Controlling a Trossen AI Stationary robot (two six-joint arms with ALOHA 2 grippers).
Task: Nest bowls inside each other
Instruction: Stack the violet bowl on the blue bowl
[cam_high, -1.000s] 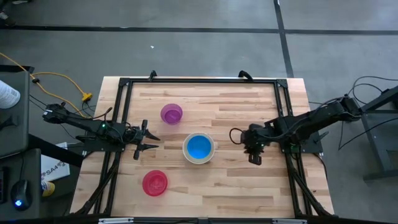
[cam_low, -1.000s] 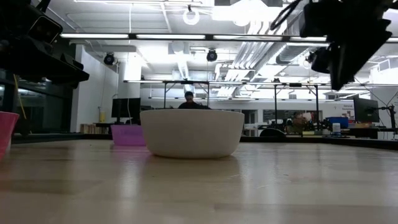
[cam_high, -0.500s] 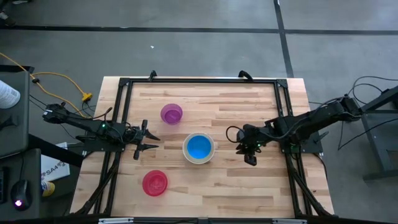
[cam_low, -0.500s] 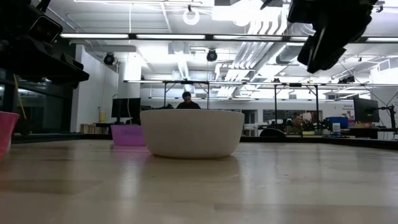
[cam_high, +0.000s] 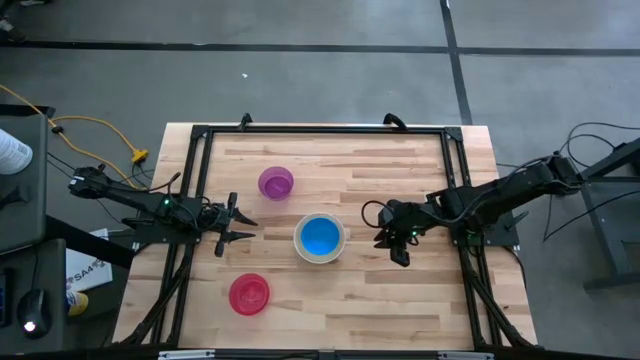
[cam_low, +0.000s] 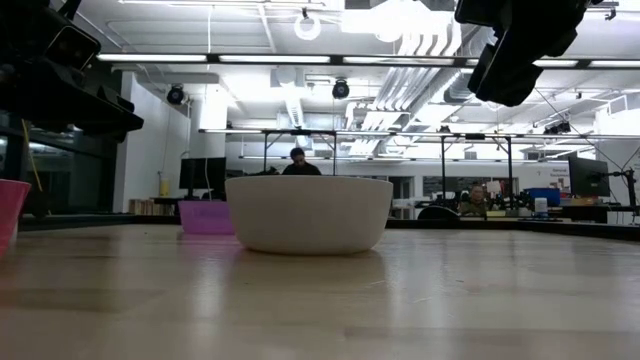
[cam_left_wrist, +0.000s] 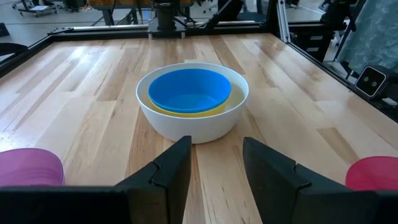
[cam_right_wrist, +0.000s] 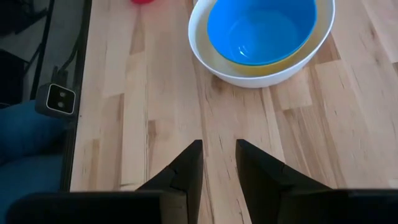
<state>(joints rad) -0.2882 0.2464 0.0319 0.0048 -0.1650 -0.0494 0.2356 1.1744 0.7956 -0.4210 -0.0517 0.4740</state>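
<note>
A white bowl (cam_high: 320, 239) stands mid-table on its base, with a yellow bowl (cam_left_wrist: 186, 112) nested in it and a blue bowl (cam_high: 320, 236) nested in the yellow one. A purple bowl (cam_high: 275, 182) stands toward the far left. A red-pink bowl (cam_high: 249, 294) stands toward the near left. My left gripper (cam_high: 243, 229) waits open at the left edge, pointing at the stack. My right gripper (cam_high: 377, 227) hovers open and empty just right of the stack, slanting down; in its wrist view (cam_right_wrist: 219, 163) the stack (cam_right_wrist: 261, 78) lies ahead.
A black metal frame (cam_high: 320, 130) runs round the tabletop. Bare wood lies right of the stack and along the near edge. In the low view a person (cam_low: 297, 160) shows far behind the table, in the room.
My right gripper has risen, shifted a little toward the white bowl and tipped its fingers up from steeply down to a slant. It stays open and empty. The bowls have not moved.
</note>
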